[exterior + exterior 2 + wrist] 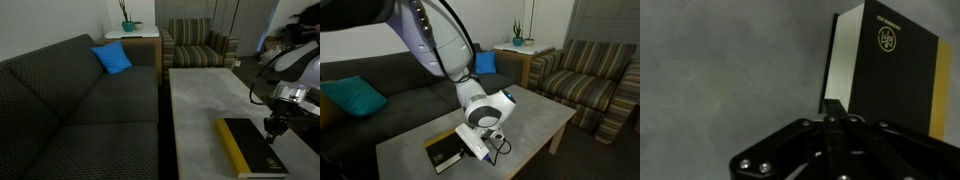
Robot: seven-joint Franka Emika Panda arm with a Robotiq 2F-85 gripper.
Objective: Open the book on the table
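A big dark sofa is sitting along one side of the room. The long grey table is standing right beside it. The white robot arm is bending down over the near end of the table, because that is where its job is.

The book is lying flat on the table, near the end and around the middle of its width. It is lying shut, with its black cover facing up, so the opening is not yet done. Lying flat like this, its cover can be lifted up from the side.

The gripper is hanging low at one end of the book, on the side with the white pages. I think it is sitting there because that side is the one that opens. The yellow spine is on the far side, and it is acting like a hinge. In the wrist view the two fingers are looking pressed together, clenched, with nothing showing between them. Closed thin like that, they could be slid under the cover's edge to push it up.

A small light mark is showing on the cover.
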